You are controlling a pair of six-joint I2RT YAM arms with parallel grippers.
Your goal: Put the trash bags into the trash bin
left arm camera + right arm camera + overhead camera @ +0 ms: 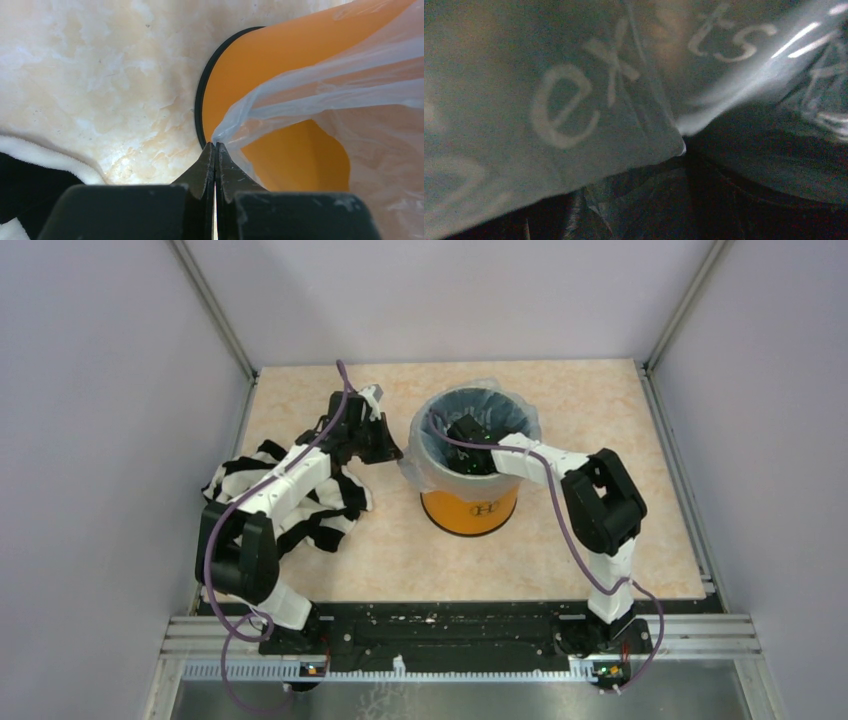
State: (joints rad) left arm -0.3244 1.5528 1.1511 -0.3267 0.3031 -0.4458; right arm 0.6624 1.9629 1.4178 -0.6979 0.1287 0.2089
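The trash bag (430,462) lies at the centre of the overhead frame. It is opened into the trash bin (470,512), with its film lining the dark inside and folded out over the rim. The left gripper (215,150) is seen at the bottom centre of its wrist view with the jaws fully closed. A drawn-out point of the bag's edge is pinched at their tips, just beside the orange wall. The right gripper (468,435) is lowered inside the bin mouth. Its fingers are not shown in its own view, which is filled by printed film and darkness. The jaws are taken to be spread wide, with nothing gripped.

The step in hand is judged to be the seating of the bag as a liner. It is best done if the pinched edge is drawn downward and outward along the bin's left side, so that the fold is set evenly below the rim. Meanwhile the film is to be pressed against the inner wall by the spread right fingers. The pull should be kept gentle, since thin film may be torn, or the light bin tipped toward the striped cloth (335,508) at left centre.
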